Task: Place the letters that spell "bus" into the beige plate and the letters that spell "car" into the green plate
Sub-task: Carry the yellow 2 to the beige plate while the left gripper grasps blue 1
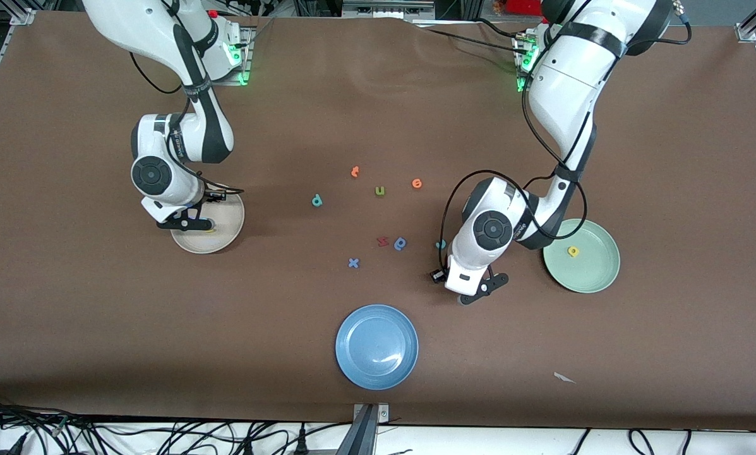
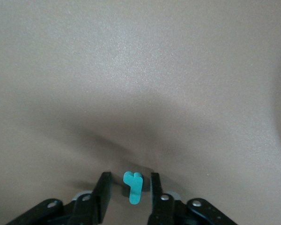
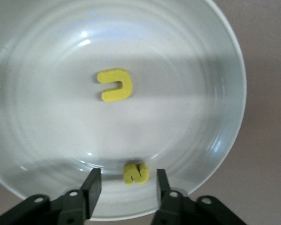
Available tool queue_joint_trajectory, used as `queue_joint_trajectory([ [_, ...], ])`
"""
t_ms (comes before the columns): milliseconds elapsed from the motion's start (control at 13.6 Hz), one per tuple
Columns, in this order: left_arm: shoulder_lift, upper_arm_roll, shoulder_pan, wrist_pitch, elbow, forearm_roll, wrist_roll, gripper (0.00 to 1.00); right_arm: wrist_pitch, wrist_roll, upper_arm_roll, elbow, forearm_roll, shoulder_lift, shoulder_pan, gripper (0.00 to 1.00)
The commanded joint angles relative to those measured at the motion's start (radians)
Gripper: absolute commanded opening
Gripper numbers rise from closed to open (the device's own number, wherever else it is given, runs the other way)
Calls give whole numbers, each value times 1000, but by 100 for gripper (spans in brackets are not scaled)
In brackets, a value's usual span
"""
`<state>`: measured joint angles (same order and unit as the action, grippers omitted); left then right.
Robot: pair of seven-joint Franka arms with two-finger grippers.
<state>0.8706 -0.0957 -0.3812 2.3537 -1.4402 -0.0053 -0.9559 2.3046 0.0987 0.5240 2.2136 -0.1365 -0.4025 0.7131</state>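
Note:
My left gripper [image 2: 130, 185] is low over the table near the green plate [image 1: 595, 268], open, with a teal "r" [image 2: 133, 186] lying between its fingers and a gap on each side. In the front view that letter peeks out beside the left arm. A yellow "a" [image 1: 573, 251] lies in the green plate. My right gripper [image 3: 127, 180] is open over the beige plate [image 3: 225, 117], where a yellow "s" [image 3: 136, 173] lies between the fingers and a yellow "u" [image 3: 115, 85] lies farther in. A teal "b" [image 1: 317, 201] is mid-table.
A blue plate [image 1: 376, 346] sits nearest the front camera. Loose mid-table letters: two orange [image 1: 355, 171] [image 1: 417, 183], an olive "u" [image 1: 379, 191], a red one [image 1: 383, 241], a darker blue one [image 1: 401, 243] and a blue "x" [image 1: 353, 263]. A paper scrap [image 1: 564, 377] lies near the front edge.

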Motion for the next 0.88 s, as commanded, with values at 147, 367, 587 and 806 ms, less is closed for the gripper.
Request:
queue_joint_trajectory([
  [147,16,22,-24,12,26,13,-24,20,-131,48,-44,-130,-14,45,11,73],
  [367,16,21,-24,12,26,13,-24,11,-131,238,-151,-210,-14,33,12,72],
  [587,4,22,-18,7,26,22,-9,7,-81,335,-245,-226,-12,1,12,61],
  [806,-36,21,25,-49,26,80,41,5,54,314,-361,-226,-11,-54,14,62],
])
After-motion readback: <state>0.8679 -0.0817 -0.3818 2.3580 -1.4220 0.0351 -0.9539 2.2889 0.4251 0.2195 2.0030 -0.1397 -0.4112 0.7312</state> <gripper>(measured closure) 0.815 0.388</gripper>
